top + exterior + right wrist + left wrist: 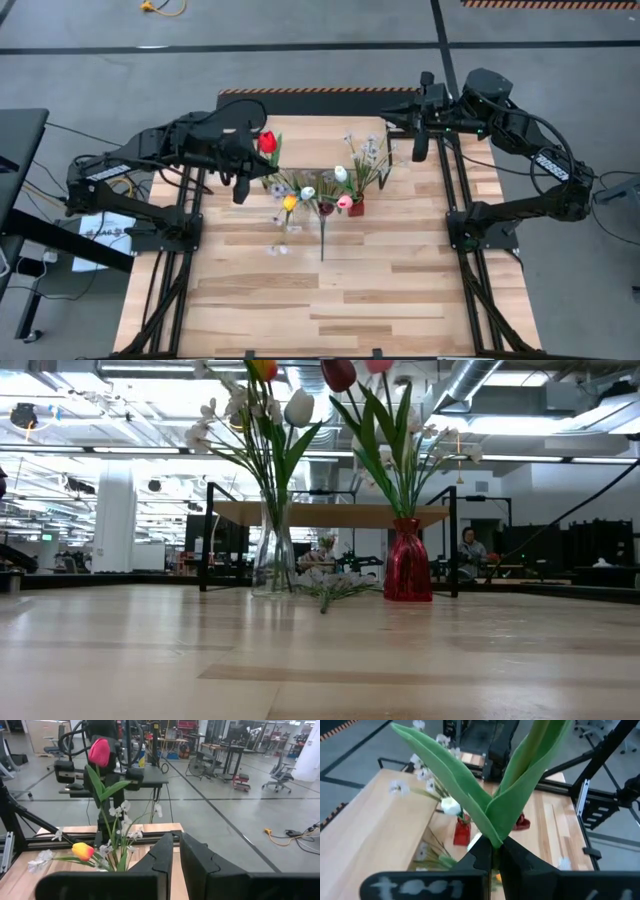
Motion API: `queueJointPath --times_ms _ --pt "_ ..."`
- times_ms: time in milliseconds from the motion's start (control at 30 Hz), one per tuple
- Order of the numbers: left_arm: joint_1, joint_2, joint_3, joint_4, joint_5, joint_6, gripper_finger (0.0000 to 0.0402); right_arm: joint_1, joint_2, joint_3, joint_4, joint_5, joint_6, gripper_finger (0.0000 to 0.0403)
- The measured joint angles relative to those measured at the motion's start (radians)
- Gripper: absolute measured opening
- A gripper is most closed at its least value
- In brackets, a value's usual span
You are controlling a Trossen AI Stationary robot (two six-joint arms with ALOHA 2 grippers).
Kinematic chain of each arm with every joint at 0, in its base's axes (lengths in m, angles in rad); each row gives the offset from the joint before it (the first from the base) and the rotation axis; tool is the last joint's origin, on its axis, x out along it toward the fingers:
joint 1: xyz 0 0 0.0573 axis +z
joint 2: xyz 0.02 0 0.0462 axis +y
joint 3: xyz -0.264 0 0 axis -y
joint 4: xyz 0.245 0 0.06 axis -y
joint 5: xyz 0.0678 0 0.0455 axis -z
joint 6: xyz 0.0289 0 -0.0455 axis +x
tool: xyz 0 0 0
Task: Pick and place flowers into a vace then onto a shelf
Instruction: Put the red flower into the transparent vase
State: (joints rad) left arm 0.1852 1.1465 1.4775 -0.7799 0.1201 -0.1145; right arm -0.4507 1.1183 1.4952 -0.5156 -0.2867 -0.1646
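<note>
Broad waxy green leaves fill the left wrist view, rising straight out of the left pincer, whose dark fingers are clenched on the stem of a red artificial tulip. From above, that pincer hangs at about ten o'clock over the pale plank-patterned wooden bench, with the bloom clear of everything below.

Just beyond it, toward the centre, stands a clear glass vase, already carrying a white tulip, an orange-yellow tulip and sprays of small white-lilac blossoms. Beside it at roughly one o'clock is a glossy red waisted vase with dark red and pink tulips and more sprays. One loose spray lies flat on the bench between the two vases.

Behind them rises the small light-wood shelf on thin black metal legs; its top looks bare.

By my reading, filling is well advanced: the held tulip and the loose spray remain, then lifting onto the shelf.

The right pincer waits at two o'clock, fingers nearly closed on nothing.
</note>
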Motion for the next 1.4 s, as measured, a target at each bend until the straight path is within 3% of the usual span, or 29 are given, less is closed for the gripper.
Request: queueJointPath --times_ms 400,933,1400 --pt "0.001 -0.001 0.132 -0.007 -0.001 0.026 0.0000 0.000 0.000 0.000 0.000 0.000 -0.002 0.0027" --pt "-0.015 0.097 0.123 -0.007 0.086 -0.002 0.0000 0.000 0.000 0.000 -0.033 0.000 -0.002 0.0027" --pt "-0.016 0.114 0.123 -0.027 0.082 0.005 0.0000 0.028 0.000 0.000 -0.060 0.000 -0.003 0.0027"
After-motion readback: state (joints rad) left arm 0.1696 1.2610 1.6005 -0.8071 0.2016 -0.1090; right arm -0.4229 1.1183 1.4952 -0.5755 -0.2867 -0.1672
